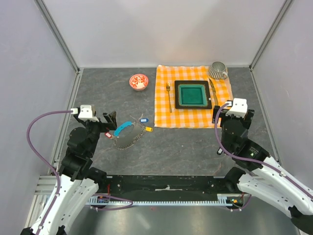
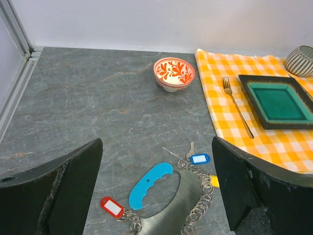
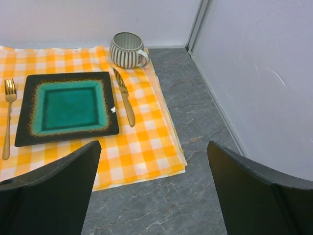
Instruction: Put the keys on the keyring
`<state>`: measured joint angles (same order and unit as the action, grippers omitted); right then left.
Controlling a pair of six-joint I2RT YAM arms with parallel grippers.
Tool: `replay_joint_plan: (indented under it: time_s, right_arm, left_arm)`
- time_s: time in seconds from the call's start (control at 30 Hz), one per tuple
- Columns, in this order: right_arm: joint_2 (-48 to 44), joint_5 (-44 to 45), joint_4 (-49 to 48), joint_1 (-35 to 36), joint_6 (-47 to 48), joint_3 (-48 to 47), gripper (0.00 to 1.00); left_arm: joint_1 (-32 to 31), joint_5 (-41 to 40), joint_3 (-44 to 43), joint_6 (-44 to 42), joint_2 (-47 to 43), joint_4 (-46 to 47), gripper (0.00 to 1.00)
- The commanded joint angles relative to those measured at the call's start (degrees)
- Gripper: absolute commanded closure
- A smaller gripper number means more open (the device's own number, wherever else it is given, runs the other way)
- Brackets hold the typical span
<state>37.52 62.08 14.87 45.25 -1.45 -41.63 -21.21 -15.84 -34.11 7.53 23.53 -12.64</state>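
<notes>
**Item: keyring (image 1: 128,141) (image 2: 204,195).** It lies flat on the grey surface (image 1: 195,147), on my left half and clear of the cloth (image 1: 191,110). A cyan piece (image 1: 123,128) (image 2: 150,185) lies across its far-left edge, with its long axis running from 8 to 2 o'clock in the top view.

**Item: keys.**
- The red tag (image 1: 108,134) (image 2: 112,207) is at the ring's 9 o'clock.
- The blue tag (image 1: 143,119) (image 2: 199,158) is at its 1 o'clock.
- The yellow tag (image 1: 148,129) (image 2: 214,181) is at its 3 o'clock.
- All three sit at the ring's rim. I cannot tell whether any is threaded on.

**Item: my left jaws (image 1: 108,122) (image 2: 157,142).** They are spread wide and hold nothing. In the top view the ring lies near them, at about 4 o'clock. Through the wrist camera it sits low between my fingers, at 6 o'clock, with the red tag by the left finger and the yellow tag by the right.

**Item: my right jaws (image 1: 221,115) (image 3: 154,144).** They are also wide and hold nothing. They hang over the cloth's near-right corner, and the ring is well apart from them at about 8 o'clock.

**Note.** My left arm is plainly the nearer one. I judge that its reach should go down and slightly right.
</notes>
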Motion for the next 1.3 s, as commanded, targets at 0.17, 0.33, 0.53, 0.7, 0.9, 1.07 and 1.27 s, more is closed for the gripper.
replay_joint_plan:
  time_s: [0.17, 0.33, 0.53, 0.7, 0.9, 1.07, 1.27]
  right_arm:
    - [5.6, -17.7, -1.4, 0.2, -2.8, -1.4, 0.02]
    - [14.9, -38.5, -5.9, 0.2, -4.5, -3.0, 0.02]
    - [30.0, -63.0, -12.8, 0.7, -4.1, -7.2, 0.02]
    - [44.3, -70.6, -16.6, 4.2, -3.9, -12.1, 0.08]
    - [56.3, -77.1, -23.7, 6.5, -4.3, -16.1, 0.21]
    - [63.7, -81.0, -26.9, 7.7, -5.6, -20.0, 0.37]
    - [68.8, -80.7, -28.3, 8.0, -6.9, -21.8, 0.51]
  left_arm:
    - [0.7, 1.2, 0.0, -1.2, -0.7, 2.4, 0.01]
    - [0.8, 0.0, 0.1, -0.2, -2.3, 1.8, 0.01]
    - [0.9, -0.2, 0.0, 0.0, -4.3, 1.0, 0.01]
    - [1.0, -0.3, 0.0, 0.6, -6.0, 0.8, 0.01]
    - [1.4, 0.5, -0.2, 1.1, -7.5, 0.5, 0.01]
    - [1.6, 1.1, -0.1, 1.3, -7.3, 0.4, 0.01]
    - [1.6, 1.9, 0.0, 1.4, -6.8, 0.5, 0.01]
